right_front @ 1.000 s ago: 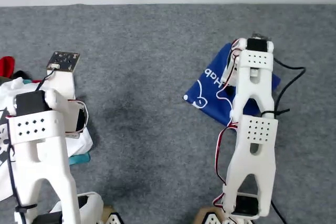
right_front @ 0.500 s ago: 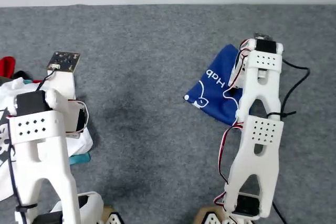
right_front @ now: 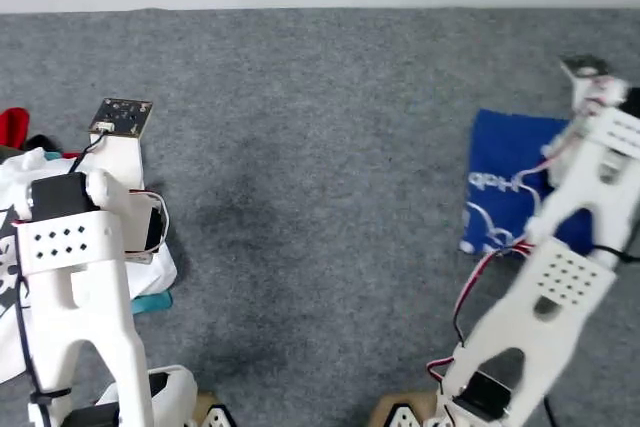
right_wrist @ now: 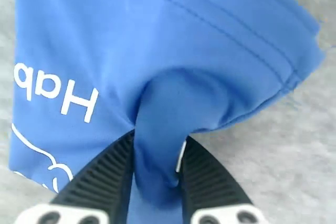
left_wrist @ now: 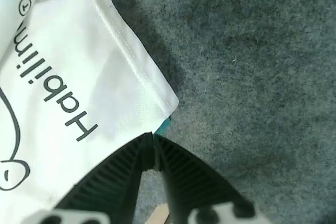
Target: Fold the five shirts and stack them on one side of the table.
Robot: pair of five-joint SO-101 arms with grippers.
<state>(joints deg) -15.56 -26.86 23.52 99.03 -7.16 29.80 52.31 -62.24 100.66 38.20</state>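
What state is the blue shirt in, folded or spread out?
Folded: the blue shirt lies as a compact rectangle, one bunch of fabric pinched in the right gripper.

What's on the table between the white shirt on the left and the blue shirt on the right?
Nothing lies there. In the high view the grey table cover is bare from the white shirt across to the blue shirt.

White plastic arms (right_front: 75, 287) with perforated plates, red and white wires (right_front: 480, 269), black ribbed pincer fingers (left_wrist: 115, 174).
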